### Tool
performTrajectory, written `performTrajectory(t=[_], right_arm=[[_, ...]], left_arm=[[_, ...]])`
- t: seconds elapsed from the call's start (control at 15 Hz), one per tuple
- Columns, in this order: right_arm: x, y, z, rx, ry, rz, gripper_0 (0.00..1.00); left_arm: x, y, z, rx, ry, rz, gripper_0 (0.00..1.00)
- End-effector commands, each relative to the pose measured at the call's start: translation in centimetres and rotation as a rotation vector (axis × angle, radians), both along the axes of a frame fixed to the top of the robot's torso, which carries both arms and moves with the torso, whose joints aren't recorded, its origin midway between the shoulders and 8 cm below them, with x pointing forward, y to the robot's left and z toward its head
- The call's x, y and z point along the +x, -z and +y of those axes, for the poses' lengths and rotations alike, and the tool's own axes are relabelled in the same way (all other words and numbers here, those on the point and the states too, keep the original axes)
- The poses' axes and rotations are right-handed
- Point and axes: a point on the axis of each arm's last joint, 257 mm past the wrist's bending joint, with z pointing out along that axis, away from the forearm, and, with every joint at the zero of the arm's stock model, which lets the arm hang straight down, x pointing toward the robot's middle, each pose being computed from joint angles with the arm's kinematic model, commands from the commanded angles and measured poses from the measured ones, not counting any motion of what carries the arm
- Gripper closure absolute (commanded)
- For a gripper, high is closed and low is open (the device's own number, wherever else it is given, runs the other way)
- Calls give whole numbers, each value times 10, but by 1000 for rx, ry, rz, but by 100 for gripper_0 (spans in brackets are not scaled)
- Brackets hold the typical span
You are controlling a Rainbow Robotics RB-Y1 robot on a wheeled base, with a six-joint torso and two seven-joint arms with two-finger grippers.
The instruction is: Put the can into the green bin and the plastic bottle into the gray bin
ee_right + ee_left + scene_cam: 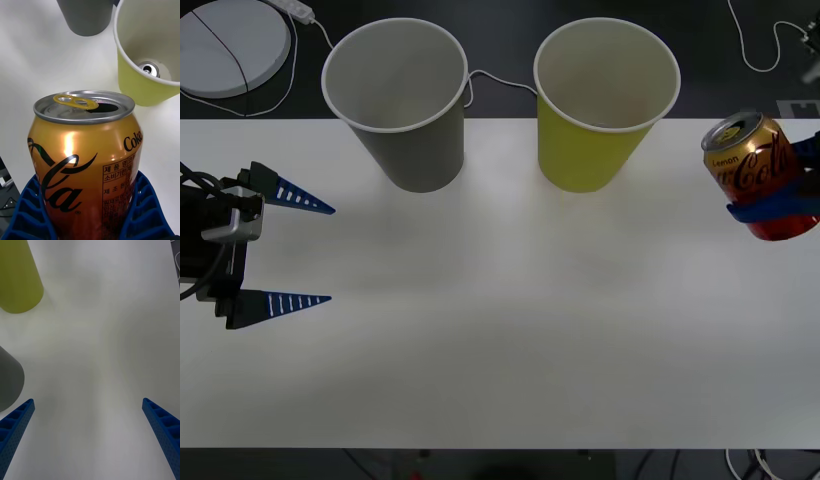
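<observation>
So, right gripper (780, 205) sits at the table's (500, 330) right edge, fingers closed on the can (760, 172). Can is held off the surface, tilted a bit, open top up. The front view shows one blue finger wrapped across the can's lower half.

Right wrist view adds detail: both blue ribbed fingers (30, 213) hug the can's (84, 165) lower sides, the tab is up and the mouth is open. It looks down into the green bin (146, 86) too, and a small silver can top (150, 69) lies at the bottom; the front view's angle doesn't reach the bin floor. Gray bin (87, 17) is just beyond.

Front view: gray bin (402, 100) and green bin (602, 105) stand upright side by side at the table's far edge, gray toward the left, green toward the right, close but apart. Held can is right of the green bin, not over it.

Left gripper (315, 255) is at the table's left edge, jaws wide, gripping nothing. Left wrist view shows its two fingertips (18, 420) spread over bare table, with the outer walls of the green bin (18, 277) and gray bin (9, 380) off to one side.
</observation>
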Motion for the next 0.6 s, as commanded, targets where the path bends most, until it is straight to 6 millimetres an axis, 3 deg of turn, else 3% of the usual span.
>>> performTrajectory(t=[0.07,0.6], right_arm=[[14,-17,2,-23,19,-6,100],[65,-48,16,-95,24,-17,100]], left_arm=[[0,0,0,0,0,0,0],[0,0,0,0,0,0,0]])
